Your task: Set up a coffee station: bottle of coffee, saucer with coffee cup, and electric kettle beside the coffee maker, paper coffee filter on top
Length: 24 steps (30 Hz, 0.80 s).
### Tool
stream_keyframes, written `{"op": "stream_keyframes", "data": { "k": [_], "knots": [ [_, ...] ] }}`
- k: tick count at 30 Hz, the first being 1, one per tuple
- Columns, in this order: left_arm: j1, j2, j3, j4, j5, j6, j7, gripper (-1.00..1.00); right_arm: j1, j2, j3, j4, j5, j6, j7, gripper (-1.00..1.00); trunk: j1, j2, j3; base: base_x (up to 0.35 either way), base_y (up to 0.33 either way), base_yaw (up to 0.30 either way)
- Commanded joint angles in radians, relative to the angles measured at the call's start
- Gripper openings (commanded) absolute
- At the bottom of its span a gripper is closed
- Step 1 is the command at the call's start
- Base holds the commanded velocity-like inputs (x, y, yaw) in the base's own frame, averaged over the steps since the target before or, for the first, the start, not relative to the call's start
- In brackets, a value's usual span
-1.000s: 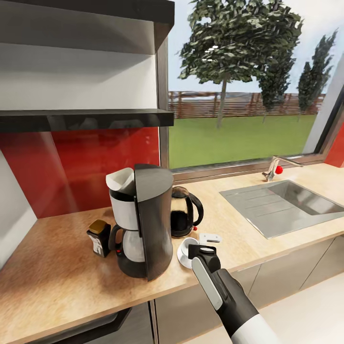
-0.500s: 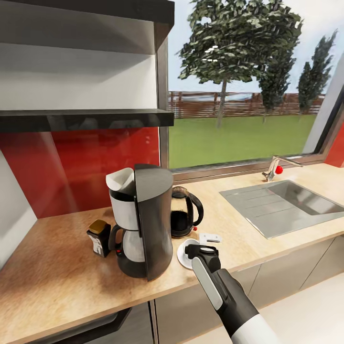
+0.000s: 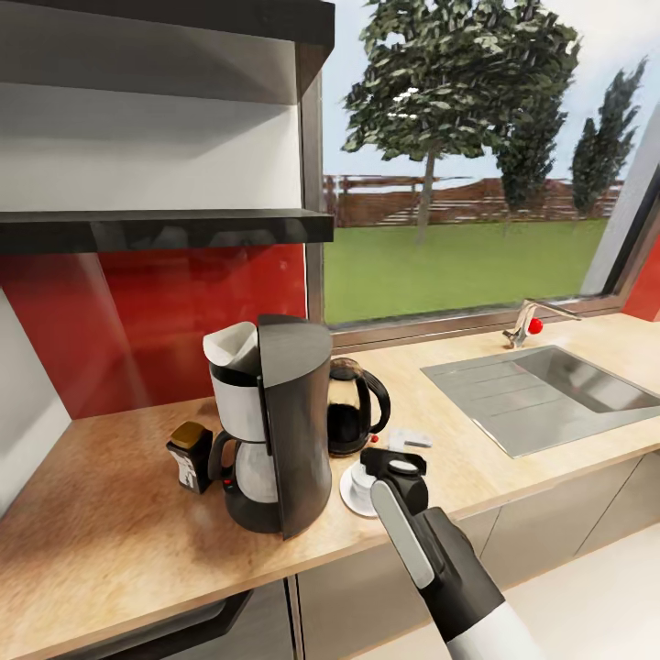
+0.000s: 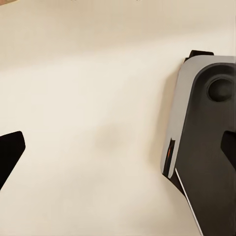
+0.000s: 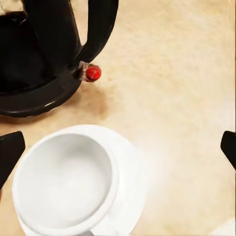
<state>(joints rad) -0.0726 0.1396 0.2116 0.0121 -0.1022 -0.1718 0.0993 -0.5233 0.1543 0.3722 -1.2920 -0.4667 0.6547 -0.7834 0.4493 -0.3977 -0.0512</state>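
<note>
The dark grey coffee maker [image 3: 280,422] stands on the wood-grain countertop [image 3: 110,513], with the white paper coffee filter [image 3: 231,346] in its top. The black bottle of coffee [image 3: 190,456] is just to its left. The glass electric kettle [image 3: 353,408] [image 5: 44,59] stands against its right side. In front of the kettle lies the white saucer [image 3: 348,492] [image 5: 135,196], and the white coffee cup [image 3: 363,478] [image 5: 66,184] sits on it. My right gripper [image 3: 392,456] [image 5: 118,150] hovers open just above and right of the cup, holding nothing. My left gripper [image 4: 118,147] is open over pale floor.
The steel sink [image 3: 550,390] with its tap [image 3: 532,323] is set into the counter at the right. A glossy black shelf [image 3: 165,225] hangs above the coffee maker against a red backsplash. A dark grey part of the robot [image 4: 206,147] lies beside the left gripper.
My right gripper has shifted a little right and away from the counter's front edge. The cup, covered by it half a second ago, shows on the saucer again.
</note>
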Motion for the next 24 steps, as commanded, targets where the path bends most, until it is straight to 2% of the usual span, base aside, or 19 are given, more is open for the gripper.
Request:
{"op": "stream_keyframes", "data": {
  "k": [1,13,18,24],
  "knots": [
    [-0.001,0.000,0.007,0.002,-0.011,-0.004,0.004,1.00,-0.001,0.000,0.002,-0.003,-0.009,0.002,-0.016,1.00,0.001,-0.002,-0.002,0.000,0.000,0.000],
    [-0.001,0.000,0.006,0.001,-0.011,0.000,0.004,1.00,-0.001,-0.002,0.004,-0.012,-0.010,0.000,-0.041,1.00,0.001,-0.002,-0.002,-0.004,-0.002,0.000],
    [-0.002,-0.001,0.005,0.000,-0.011,0.000,0.004,1.00,-0.001,-0.004,0.006,-0.027,-0.008,0.000,-0.044,1.00,0.001,-0.002,-0.001,-0.201,-0.136,-0.058],
    [-0.003,-0.002,0.006,0.000,-0.011,-0.001,0.004,1.00,-0.001,-0.004,0.007,-0.029,-0.007,0.000,-0.045,1.00,0.001,-0.002,0.003,-0.247,-0.165,-0.234]
  ]
}}
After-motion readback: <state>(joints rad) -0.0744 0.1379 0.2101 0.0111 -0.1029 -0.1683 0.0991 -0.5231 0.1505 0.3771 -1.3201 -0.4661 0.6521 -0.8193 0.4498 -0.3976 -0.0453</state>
